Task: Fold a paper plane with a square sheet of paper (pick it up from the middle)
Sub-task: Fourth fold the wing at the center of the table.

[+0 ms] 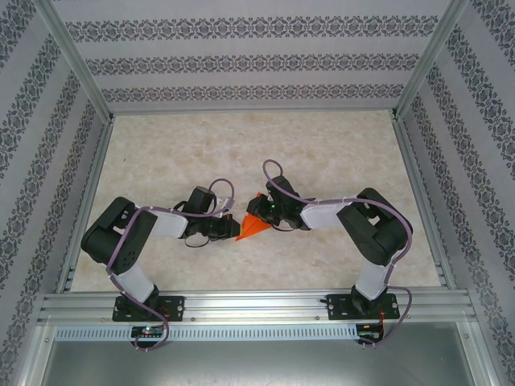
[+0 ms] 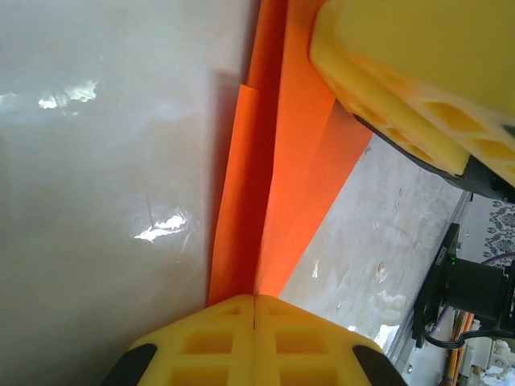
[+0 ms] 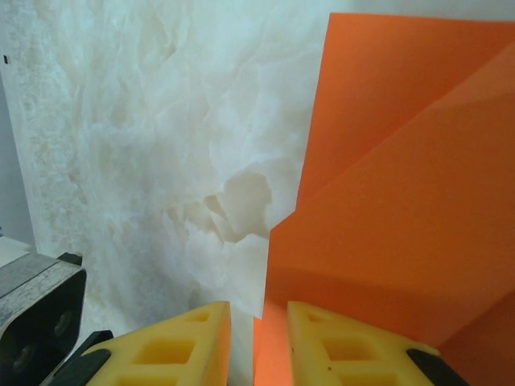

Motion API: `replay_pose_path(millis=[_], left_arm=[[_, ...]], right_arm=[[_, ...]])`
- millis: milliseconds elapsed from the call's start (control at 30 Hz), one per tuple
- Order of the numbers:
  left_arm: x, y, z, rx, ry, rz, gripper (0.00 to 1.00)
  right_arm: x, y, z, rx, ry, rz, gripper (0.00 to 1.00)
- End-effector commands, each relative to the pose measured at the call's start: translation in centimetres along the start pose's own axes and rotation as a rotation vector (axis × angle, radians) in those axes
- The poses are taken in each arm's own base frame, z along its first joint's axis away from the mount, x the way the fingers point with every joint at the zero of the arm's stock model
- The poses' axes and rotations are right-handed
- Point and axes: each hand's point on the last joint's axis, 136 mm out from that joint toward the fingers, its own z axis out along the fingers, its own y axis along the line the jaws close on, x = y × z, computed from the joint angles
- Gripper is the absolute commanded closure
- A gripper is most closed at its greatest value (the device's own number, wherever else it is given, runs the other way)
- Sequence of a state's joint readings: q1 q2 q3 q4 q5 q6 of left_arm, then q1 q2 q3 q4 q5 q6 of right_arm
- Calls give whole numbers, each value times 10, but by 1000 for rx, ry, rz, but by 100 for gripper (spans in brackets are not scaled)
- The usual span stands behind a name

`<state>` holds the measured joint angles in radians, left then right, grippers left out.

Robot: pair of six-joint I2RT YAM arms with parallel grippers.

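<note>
- Sheet of paper (image 1: 254,227), orange and already folded into a narrow, layered wedge, lies near the middle of the table (image 1: 322,153), a little toward its near edge and between the two arms.
- The left gripper (image 2: 254,301) is clamped tight on the near-left end of the sheet, its yellow fingers meeting with no gap on the crease.
- From those fingers the sheet's long axis runs straight away, toward the far right of the table, with one flap standing up from the surface.
- The right gripper (image 3: 258,310) sits at the opposite, far-right end. Its jaws stand slightly apart, and a folded edge of the sheet runs into the gap.
- Whether the right gripper actually bears on the paper cannot be told.
- Judged from this, both arms are equally close. The next fold likely depends on the left grip anchoring the crease while the right works along that axis.
</note>
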<state>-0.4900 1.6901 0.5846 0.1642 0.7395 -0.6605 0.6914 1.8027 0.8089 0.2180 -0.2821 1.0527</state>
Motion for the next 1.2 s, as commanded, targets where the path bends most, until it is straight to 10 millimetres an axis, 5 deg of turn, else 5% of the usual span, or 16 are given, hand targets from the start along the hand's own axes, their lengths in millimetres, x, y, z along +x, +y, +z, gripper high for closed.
replay_pose_path(millis=[0, 233, 500, 1167], left_arm=[[-7, -1, -3, -3, -14, 4, 91], [-2, 6, -10, -64, -17, 39, 72], [1, 11, -10, -95, -5, 56, 70], [9, 32, -3, -169, 29, -9, 100]], right_arm=[[-11, -2, 6, 5, -28, 8, 74], [-12, -8, 6, 16, -44, 26, 74], [-10, -8, 10, 13, -27, 33, 75], [-3, -20, 16, 37, -8, 43, 74]])
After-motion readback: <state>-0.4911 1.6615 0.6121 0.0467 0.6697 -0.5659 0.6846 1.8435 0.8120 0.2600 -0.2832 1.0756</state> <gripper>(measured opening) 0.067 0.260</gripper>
